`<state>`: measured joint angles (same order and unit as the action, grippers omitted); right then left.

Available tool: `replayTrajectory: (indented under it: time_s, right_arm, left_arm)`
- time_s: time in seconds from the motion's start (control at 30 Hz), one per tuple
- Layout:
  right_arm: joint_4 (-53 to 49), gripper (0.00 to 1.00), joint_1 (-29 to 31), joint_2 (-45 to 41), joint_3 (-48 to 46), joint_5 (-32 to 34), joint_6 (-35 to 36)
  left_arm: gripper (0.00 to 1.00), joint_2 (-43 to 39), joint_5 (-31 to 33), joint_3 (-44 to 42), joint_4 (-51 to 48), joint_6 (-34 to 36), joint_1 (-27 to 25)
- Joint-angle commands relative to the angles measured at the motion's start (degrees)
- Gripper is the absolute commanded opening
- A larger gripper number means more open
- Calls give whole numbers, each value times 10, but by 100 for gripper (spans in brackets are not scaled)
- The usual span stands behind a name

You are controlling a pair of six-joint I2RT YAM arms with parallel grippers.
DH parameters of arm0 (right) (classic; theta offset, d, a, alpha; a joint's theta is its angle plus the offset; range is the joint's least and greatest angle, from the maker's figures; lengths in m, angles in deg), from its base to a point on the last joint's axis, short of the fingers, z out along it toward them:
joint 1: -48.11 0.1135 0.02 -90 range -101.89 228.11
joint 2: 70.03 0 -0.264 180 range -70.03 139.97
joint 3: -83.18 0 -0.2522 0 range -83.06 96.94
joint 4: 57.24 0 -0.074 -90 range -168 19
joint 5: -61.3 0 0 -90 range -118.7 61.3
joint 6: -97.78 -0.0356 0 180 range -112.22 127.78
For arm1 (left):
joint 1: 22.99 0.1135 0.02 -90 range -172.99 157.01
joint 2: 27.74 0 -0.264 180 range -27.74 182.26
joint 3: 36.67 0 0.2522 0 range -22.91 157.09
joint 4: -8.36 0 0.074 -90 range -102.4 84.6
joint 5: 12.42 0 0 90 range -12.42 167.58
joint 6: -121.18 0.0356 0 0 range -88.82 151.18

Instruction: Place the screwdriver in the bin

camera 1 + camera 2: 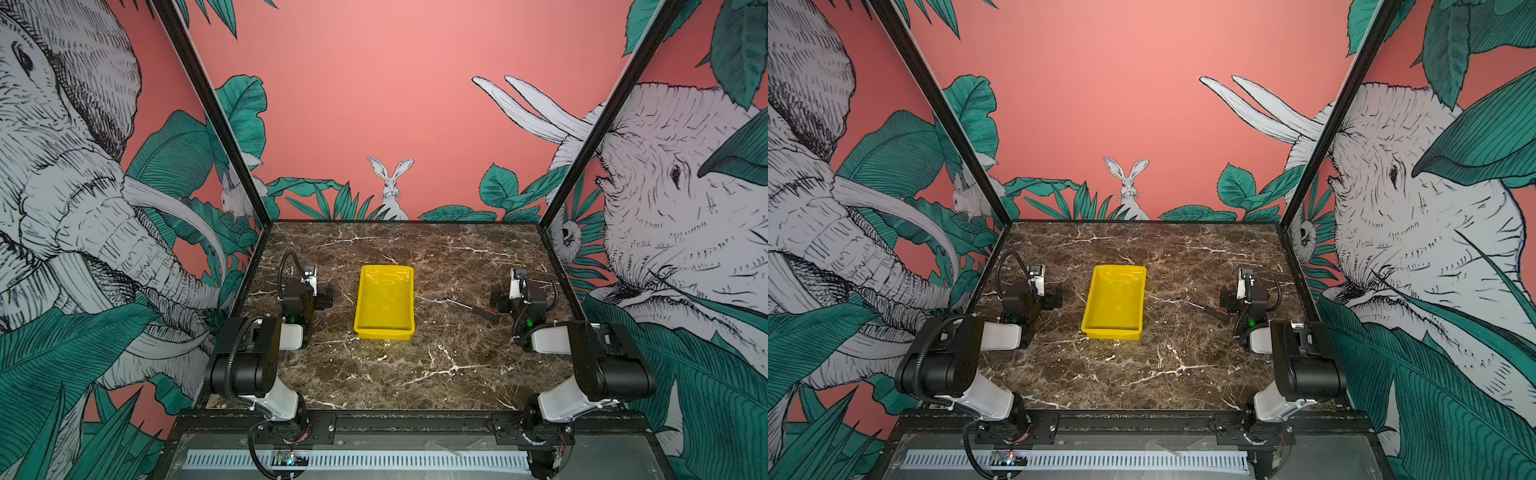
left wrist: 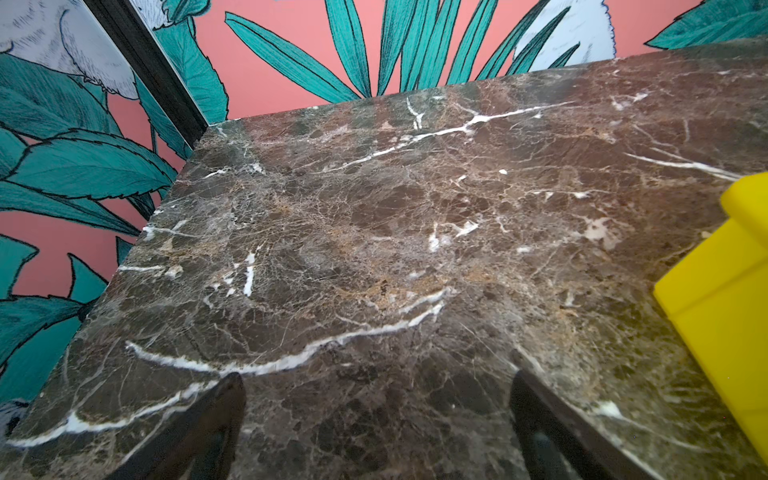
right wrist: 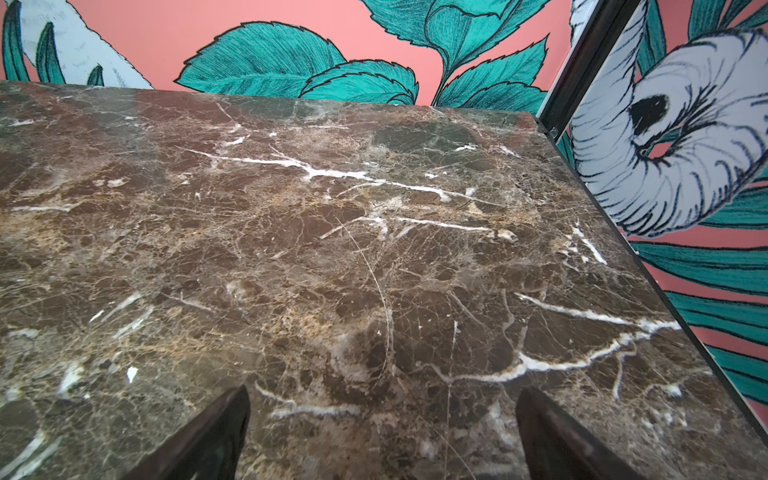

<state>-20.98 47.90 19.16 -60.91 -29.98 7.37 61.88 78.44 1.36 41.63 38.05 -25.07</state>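
The screwdriver point(image 1: 486, 313) point(image 1: 1216, 312) lies flat on the marble table right of the middle, its thin shaft pointing toward the bin and its black-and-orange handle close beside my right gripper point(image 1: 505, 293) point(image 1: 1233, 295). The yellow bin point(image 1: 384, 332) point(image 1: 1111, 333) stands empty mid-table. My right gripper point(image 3: 384, 390) is open over bare marble, and neither wrist view shows the screwdriver. My left gripper point(image 1: 311, 291) point(image 2: 376, 376) is open too, holding nothing, with the bin's outer wall point(image 2: 723, 299) at the edge of the left wrist view.
Black frame posts point(image 1: 216, 120) and printed wall panels close the table on the left, right and back. Both arms' bases point(image 1: 274, 403) sit at the front edge, on a black rail point(image 1: 415, 424).
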Motion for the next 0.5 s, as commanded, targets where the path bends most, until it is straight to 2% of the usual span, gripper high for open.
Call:
replayTrajectory:
  time_s: [0.0,0.07,0.17,0.27,0.37,0.47]
  right_arm:
    - [-1,99,2,-10,14,-10,6]
    - [-103,99,2,-54,52,-23,10]
    - [-353,99,2,-115,163,-46,4]
    - [-501,99,2,-123,262,-97,-3]
    - [-600,99,2,-114,338,-162,-11]
    - [-717,95,5,-94,404,-224,17]
  left_arm:
    - [100,-63,0,66,-148,-8,2]
    - [100,-112,29,129,-302,-50,2]
    - [100,-164,73,216,-481,-147,1]
    - [100,-184,65,307,-664,-183,2]
    - [100,-214,29,328,-724,-168,1]
    - [100,-244,-1,319,-750,-164,1]
